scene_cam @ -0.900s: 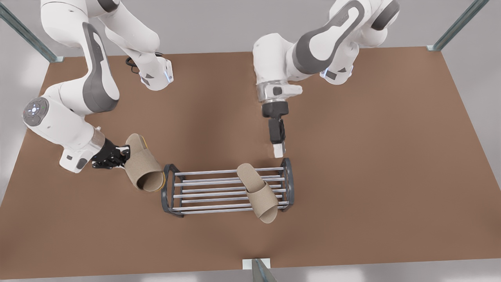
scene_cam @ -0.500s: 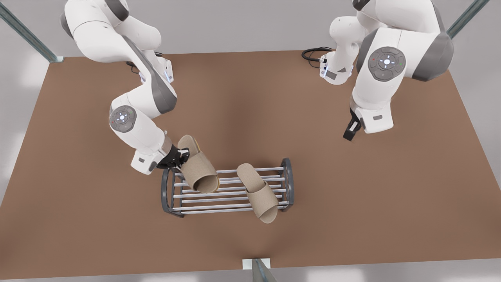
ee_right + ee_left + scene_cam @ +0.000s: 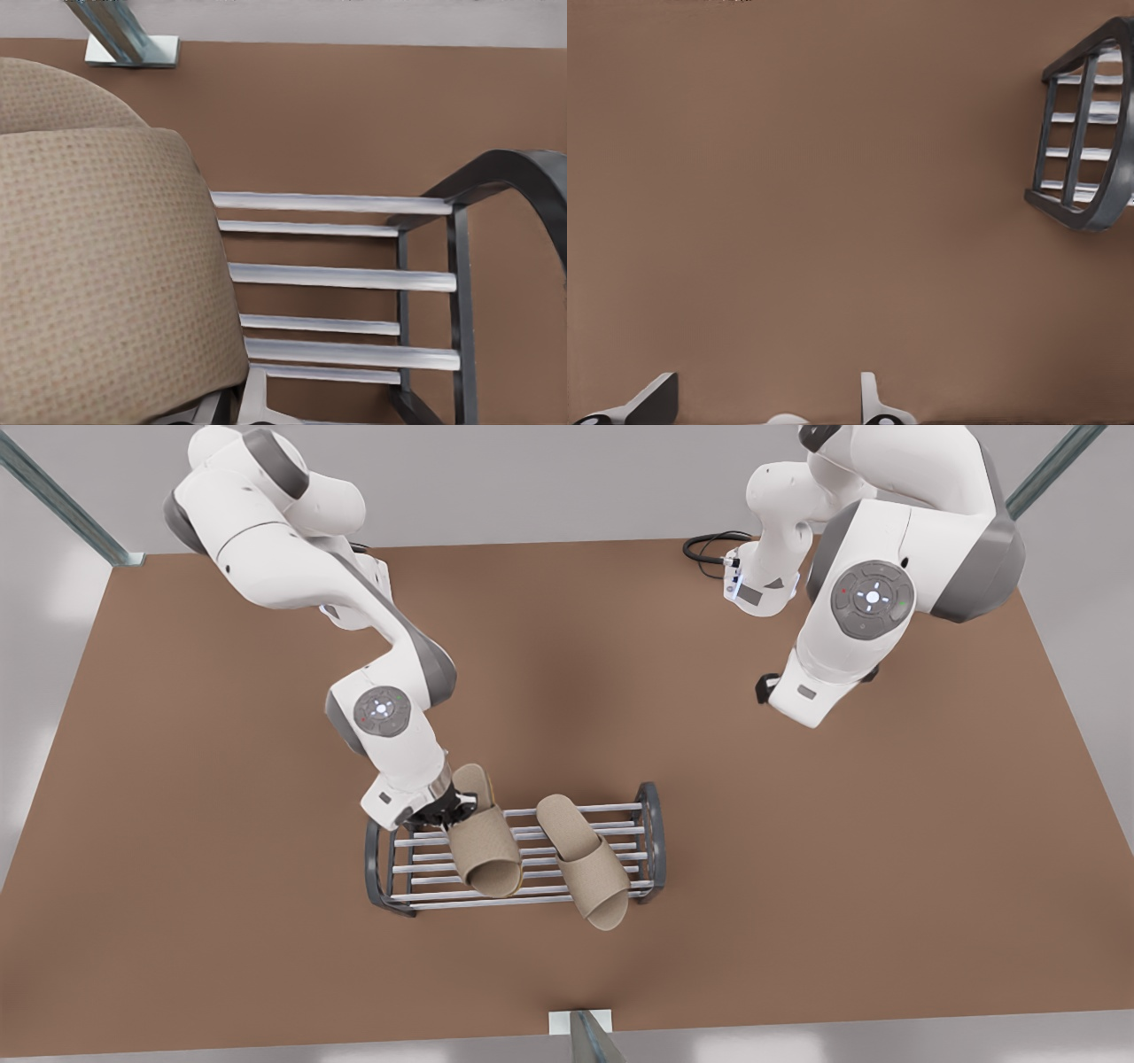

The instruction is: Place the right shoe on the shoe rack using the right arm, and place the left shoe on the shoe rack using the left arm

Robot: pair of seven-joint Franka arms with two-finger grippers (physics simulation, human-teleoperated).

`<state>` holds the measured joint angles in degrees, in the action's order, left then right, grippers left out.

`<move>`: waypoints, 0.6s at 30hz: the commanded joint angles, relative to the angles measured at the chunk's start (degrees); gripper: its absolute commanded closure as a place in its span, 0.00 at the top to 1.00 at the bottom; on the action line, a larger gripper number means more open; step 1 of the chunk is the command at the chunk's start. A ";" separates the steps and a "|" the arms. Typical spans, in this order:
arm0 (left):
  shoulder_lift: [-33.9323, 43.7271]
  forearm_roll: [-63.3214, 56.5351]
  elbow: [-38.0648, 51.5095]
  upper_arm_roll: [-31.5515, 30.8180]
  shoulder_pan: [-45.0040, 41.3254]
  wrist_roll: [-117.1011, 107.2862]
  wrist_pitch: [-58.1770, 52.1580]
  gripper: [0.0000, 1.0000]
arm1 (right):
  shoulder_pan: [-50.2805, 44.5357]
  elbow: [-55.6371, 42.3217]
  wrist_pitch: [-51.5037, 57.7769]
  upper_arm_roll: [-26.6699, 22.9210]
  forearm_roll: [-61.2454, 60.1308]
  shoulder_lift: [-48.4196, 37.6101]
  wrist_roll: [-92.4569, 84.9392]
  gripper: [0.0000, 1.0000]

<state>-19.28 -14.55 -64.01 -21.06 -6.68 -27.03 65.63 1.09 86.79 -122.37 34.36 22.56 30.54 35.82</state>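
Observation:
My right gripper [image 3: 447, 810] is at the front view's left, shut on the heel end of a beige slipper, the right shoe [image 3: 485, 841] [image 3: 106, 266]. This shoe lies over the shoe rack's [image 3: 651, 815] [image 3: 461, 212] left half, toe toward the near edge. I cannot tell whether it rests on the bars. Beside it the left shoe [image 3: 585, 859] lies across the rack's right half, its toe overhanging the near bar. My left gripper [image 3: 764, 687] [image 3: 766, 394] waits open and far back at the front view's right. One end of the shoe rack [image 3: 1090, 133] shows in the left wrist view.
The brown table [image 3: 842, 886] spreads wide around the rack. A metal post bracket [image 3: 580, 1020] [image 3: 133, 49] sits at the near edge. Black cables [image 3: 709, 545] lie by the far arm base, and corner posts [image 3: 62, 505] stand at the back.
My right arm carried the slipper from the table left of the rack to over the rack's left half. My left arm drew back from the rack to the far right.

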 commanded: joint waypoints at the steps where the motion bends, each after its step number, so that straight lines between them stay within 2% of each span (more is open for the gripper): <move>1: 0.03 -0.04 0.02 -0.04 0.00 34.41 -0.50 1.00 | -0.13 -0.13 -1.64 0.01 3.37 0.40 22.46 0.21; 6: 0.03 0.04 0.02 -0.04 0.00 34.41 -0.50 1.00 | -0.65 -0.40 -1.99 0.01 4.95 0.92 22.63 0.21; 9: 0.03 -0.04 0.02 -0.04 0.00 34.41 -0.42 1.00 | -0.83 -0.13 -3.13 0.01 6.09 1.10 22.81 0.32; 10: 0.03 0.04 0.02 -0.04 0.00 34.41 -0.42 1.00 | -0.83 -0.13 -3.22 0.01 6.18 1.01 22.81 0.51; 11: -0.05 -0.04 0.02 -0.04 0.00 34.41 -0.06 1.00 | -0.83 0.13 -4.01 0.01 6.27 1.01 22.72 0.99; 18: 0.03 -0.04 0.02 -0.04 0.00 34.33 -0.06 1.00 | -0.65 0.57 -4.72 0.01 7.59 1.01 22.63 1.00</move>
<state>-19.34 -14.55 -64.01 -21.06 -6.68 -5.31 65.53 0.42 87.37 -126.37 34.34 29.80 31.64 50.11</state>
